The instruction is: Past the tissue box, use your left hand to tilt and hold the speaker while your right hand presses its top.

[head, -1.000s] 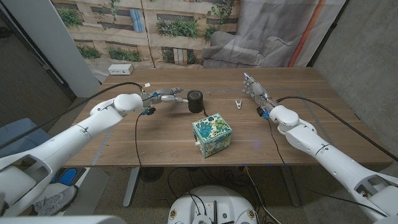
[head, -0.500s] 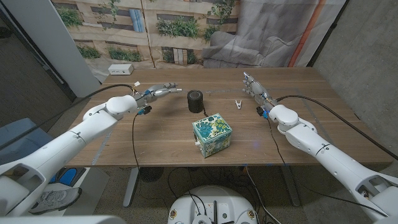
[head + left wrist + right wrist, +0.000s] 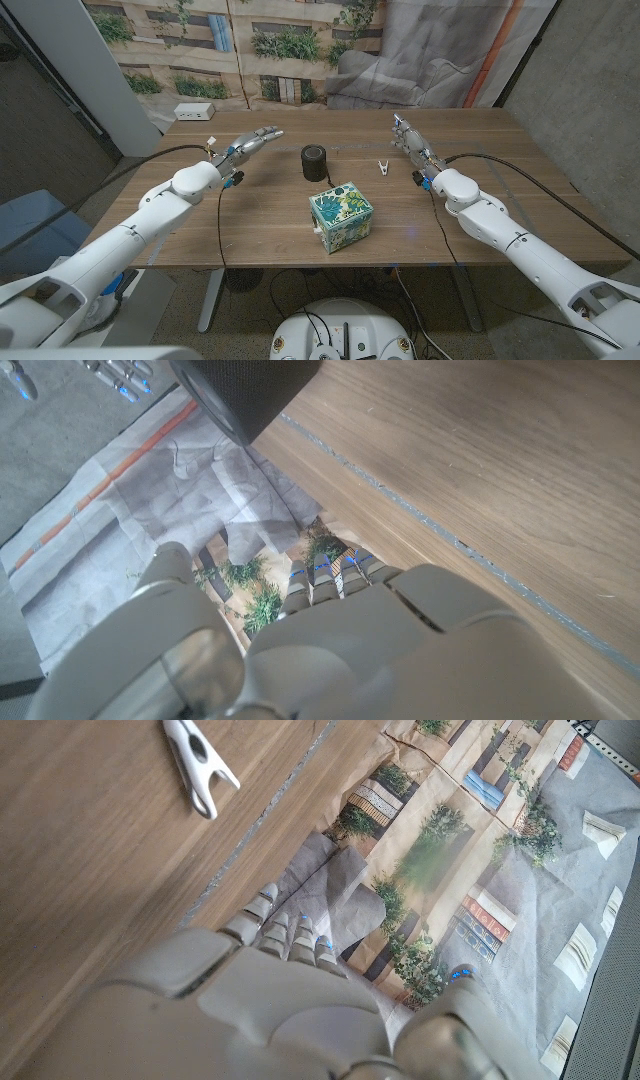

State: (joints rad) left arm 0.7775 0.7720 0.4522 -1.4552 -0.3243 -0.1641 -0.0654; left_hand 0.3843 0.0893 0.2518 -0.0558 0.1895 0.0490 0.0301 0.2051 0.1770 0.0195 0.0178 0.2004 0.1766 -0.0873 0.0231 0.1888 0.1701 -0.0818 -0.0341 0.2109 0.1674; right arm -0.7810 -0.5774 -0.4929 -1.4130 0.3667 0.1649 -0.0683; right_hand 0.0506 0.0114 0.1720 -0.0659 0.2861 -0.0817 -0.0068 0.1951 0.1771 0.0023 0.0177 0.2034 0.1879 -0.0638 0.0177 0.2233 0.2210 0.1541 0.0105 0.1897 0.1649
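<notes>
Speaker (image 3: 315, 162): short dark cylinder, matte sides, flat round top with a slightly glossy ring, standing upright on the bench (image 3: 250, 225) with its long axis vertical. It sits near the middle of the bench, just past the tissue box (image 3: 341, 217) as seen from the robot, apart from it. A thin dark cable appears to run from its base toward the tissue box. In the left wrist view the same dark rounded body (image 3: 245, 390) shows close up, with a fine, cloth-like surface.

Tissue box: cube-shaped carton, white with teal and green leaf print, turned so one corner faces the robot. No slot on top is visible; I cannot tell what is inside.

Bench: wood-grain planks, brown, smooth finish, with a fine seam running along its length.

Left hand (image 3: 247, 145): held above the bench to the left of the speaker, well apart from it, fingers stretched out and spread, holding nothing. Silver-grey segmented shells, blue marks on the fingers.

Right hand (image 3: 411, 139): off to the right of the speaker, fingers extended and apart, empty. It does not touch the bench.

White clothespin (image 3: 382, 166): small, lies flat on the wood between the speaker and the right hand, touching neither; in the right wrist view (image 3: 198, 765) its two prongs are clear.

White power strip (image 3: 194, 112): rectangular, at the far left corner.
</notes>
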